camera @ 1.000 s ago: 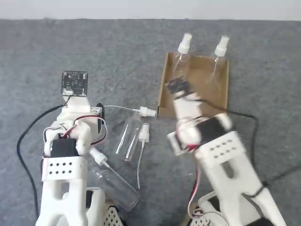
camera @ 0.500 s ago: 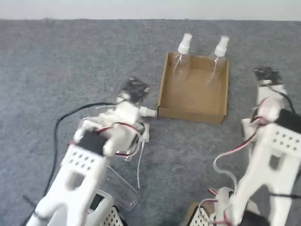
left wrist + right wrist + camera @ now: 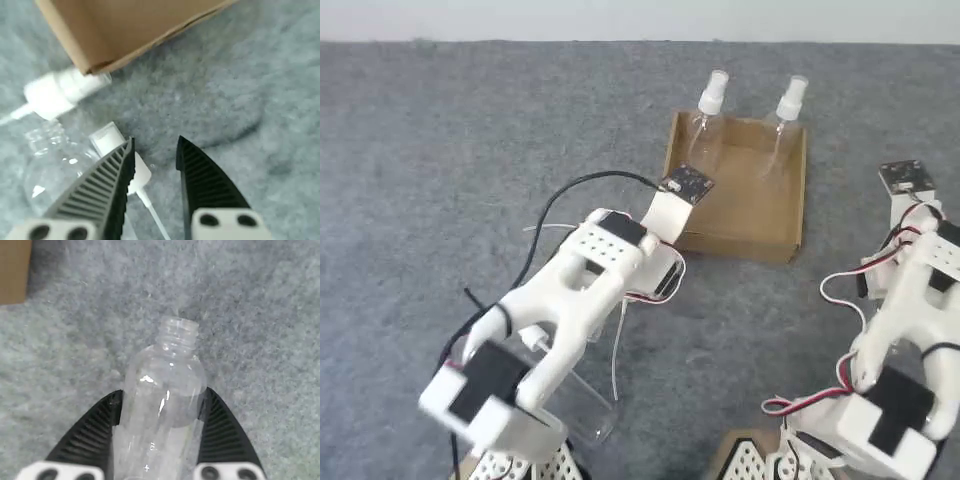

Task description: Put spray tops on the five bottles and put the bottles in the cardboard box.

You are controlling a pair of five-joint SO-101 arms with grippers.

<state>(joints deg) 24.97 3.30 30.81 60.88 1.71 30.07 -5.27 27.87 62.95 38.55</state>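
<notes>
Two capped clear bottles (image 3: 705, 130) (image 3: 780, 135) stand at the far side of the cardboard box (image 3: 730, 240). My left gripper (image 3: 155, 142) hangs open over the carpet by the box's near-left corner (image 3: 90, 60). A loose white spray top (image 3: 107, 142) with its tube lies at one finger, beside an uncapped bottle (image 3: 42, 167). Another spray top (image 3: 55, 92) lies against the box corner. My right gripper (image 3: 162, 392) is shut on an uncapped clear bottle (image 3: 167, 375), to the right of the box, low over the carpet.
A further clear bottle (image 3: 575, 405) with a spray top (image 3: 532, 338) lies near the left arm's base. The left arm (image 3: 580, 300) stretches diagonally across the loose parts. Grey carpet (image 3: 440, 150) spreads around, open at the far left.
The left arm swung down and right, from the left side to the box's near-left corner. The right arm left the box and moved out to the right.
</notes>
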